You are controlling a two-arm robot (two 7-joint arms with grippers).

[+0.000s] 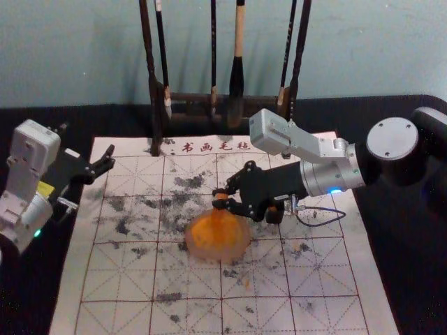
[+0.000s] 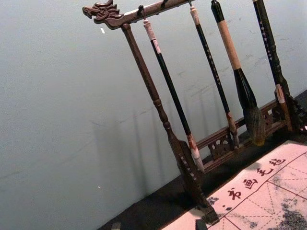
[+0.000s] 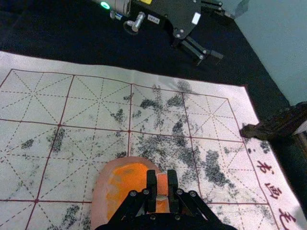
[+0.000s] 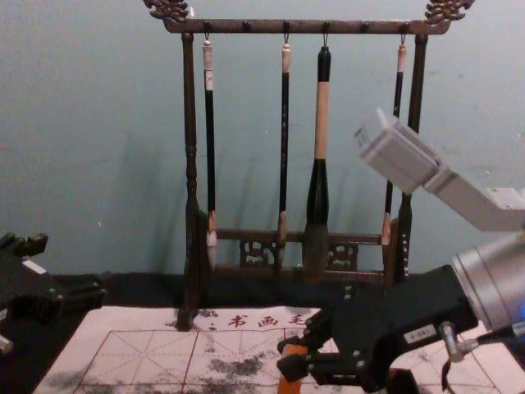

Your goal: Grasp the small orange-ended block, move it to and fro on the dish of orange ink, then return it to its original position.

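Over the dish of orange ink [image 1: 215, 241], the right gripper [image 1: 219, 197] pinches the block [image 3: 162, 184] high, a smart hold on something likely light, stiff and slick below, as the left gripper [image 1: 110, 158] hangs wide-fingered near the mat [image 1: 126, 310].

Dish [image 1: 243, 248] on mat [image 1: 126, 283]; rack [image 4: 246, 26] behind dish, brushes [image 4: 321, 123] hanging from rack; wall [image 4: 82, 123] beyond.

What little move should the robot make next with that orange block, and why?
Probably a gentle slide of the block across the dish: the right end effector pinches it, and its lower end seems to reach the orange ink, though contact is unclear.
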